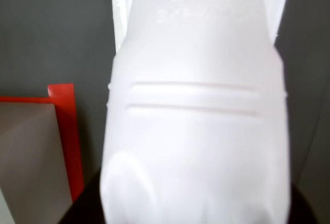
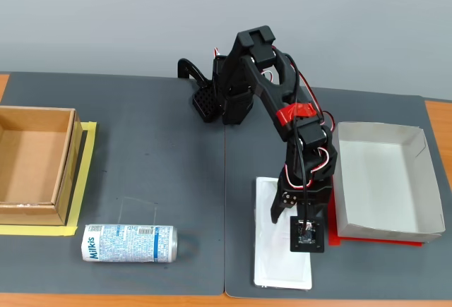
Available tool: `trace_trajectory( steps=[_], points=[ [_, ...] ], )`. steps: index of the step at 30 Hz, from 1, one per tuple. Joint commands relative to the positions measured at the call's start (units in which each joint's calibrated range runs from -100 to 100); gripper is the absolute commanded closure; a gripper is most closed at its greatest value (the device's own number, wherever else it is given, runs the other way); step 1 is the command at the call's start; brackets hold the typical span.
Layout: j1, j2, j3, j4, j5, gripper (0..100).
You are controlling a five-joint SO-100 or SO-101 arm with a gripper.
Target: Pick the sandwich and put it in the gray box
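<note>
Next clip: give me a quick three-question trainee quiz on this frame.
1. True or false: the sandwich already lies inside the gray box.
2. In the fixed view, what lies on its side near the front edge, left of the sandwich? A) a cup B) a can C) a bottle
3. What colour shows under the gray box's front edge?

Key: 1. False; it lies on the mat beside the box, under the end effector. 2. B. 3. Red.

Sandwich (image 2: 279, 257) just left of gray box (image 2: 385, 180)
</note>
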Motion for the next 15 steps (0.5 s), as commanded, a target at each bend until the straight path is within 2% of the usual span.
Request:
trace_trajectory(
  steps=[1, 8, 15],
  points=[
    [-0.7, -3.3, -1.7, 0.2, -0.1, 86],
    [-0.7, -4.6, -1.6, 1.1, -0.1, 80],
    [-0.6, -9.1, -1.6, 5.4, -0.1, 79]
  ],
)
